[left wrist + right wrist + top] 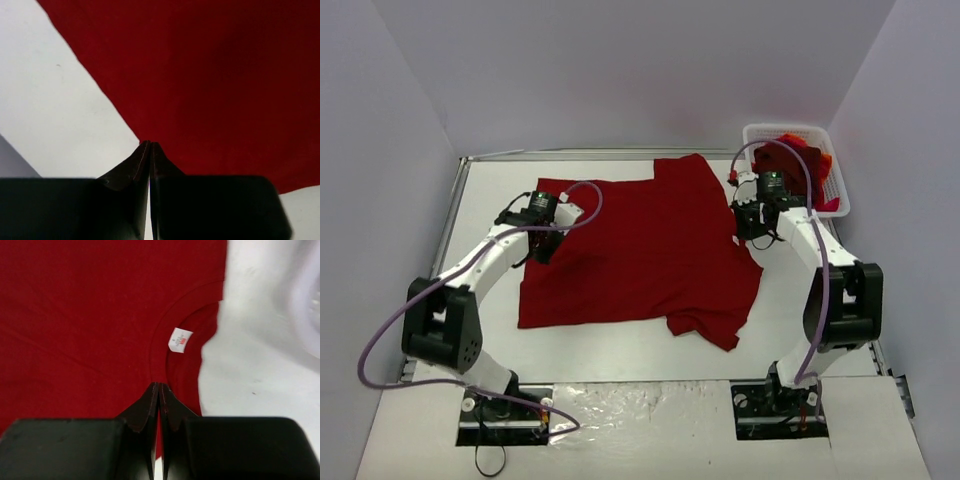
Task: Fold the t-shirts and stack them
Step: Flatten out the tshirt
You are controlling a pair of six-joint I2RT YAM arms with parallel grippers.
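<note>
A dark red t-shirt (640, 250) lies spread flat on the white table, its collar toward the right. My left gripper (542, 245) is shut over the shirt's left edge; in the left wrist view its closed fingertips (150, 144) meet right at the cloth's border (215, 85), with no cloth visibly pinched. My right gripper (752, 224) is shut over the collar; in the right wrist view its tips (159, 385) sit just below the neckline and white label (180, 339). More red and red-orange shirts (790, 158) lie bunched in the basket.
A white mesh basket (835, 185) stands at the back right corner, close behind the right arm. Grey walls enclose the table on three sides. Bare white table (620, 350) shows in front of the shirt.
</note>
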